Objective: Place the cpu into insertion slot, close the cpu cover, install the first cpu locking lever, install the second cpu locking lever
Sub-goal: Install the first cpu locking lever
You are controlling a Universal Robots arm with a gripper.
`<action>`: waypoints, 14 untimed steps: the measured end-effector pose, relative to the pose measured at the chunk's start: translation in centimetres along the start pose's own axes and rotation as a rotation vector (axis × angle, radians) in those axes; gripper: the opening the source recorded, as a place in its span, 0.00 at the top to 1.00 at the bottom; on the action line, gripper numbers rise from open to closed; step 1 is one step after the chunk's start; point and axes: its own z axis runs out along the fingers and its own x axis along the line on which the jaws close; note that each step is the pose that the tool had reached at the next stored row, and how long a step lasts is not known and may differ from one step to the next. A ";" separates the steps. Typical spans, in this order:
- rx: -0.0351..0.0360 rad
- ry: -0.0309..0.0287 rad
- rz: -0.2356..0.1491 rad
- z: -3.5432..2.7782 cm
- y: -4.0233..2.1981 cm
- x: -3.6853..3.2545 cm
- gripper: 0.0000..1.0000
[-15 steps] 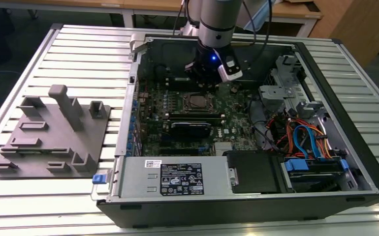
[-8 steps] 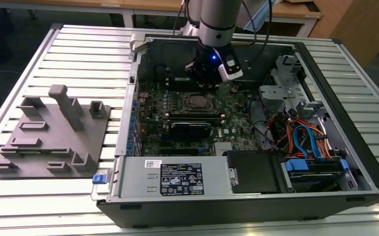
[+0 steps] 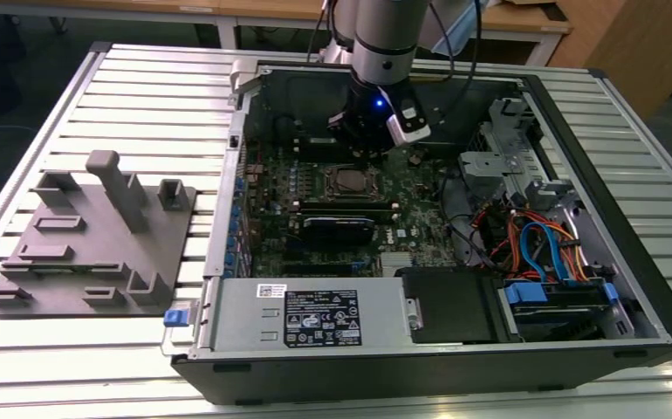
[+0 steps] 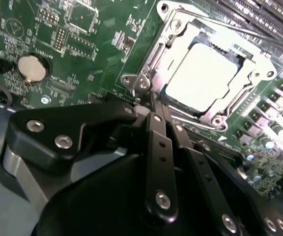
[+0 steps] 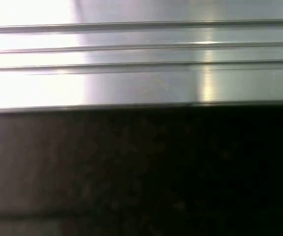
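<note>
In the second wrist view the cpu lies flat in the insertion slot, its silver top showing through the window of the cpu cover, which is folded down over it. A thin metal lever runs along one side of the socket. My gripper is shut, its black fingers pressed together with the tips at the socket's corner; whether they pinch the lever's end I cannot tell. In the exterior view my gripper hangs just behind the insertion slot on the green board.
The open computer case lies on a slatted metal table. A grey fixture plate with upright blocks sits at the exterior view's left. Coloured cables, a power supply, memory slots and a coin battery surround the socket.
</note>
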 end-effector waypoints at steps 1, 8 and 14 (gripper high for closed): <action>-0.0010 -0.0002 0.000 -0.06 0.01 0.00 0.90; -0.0127 0.0005 0.000 -1.07 0.03 0.07 0.90; -0.0257 0.0005 -0.002 -1.09 -0.02 1.10 0.90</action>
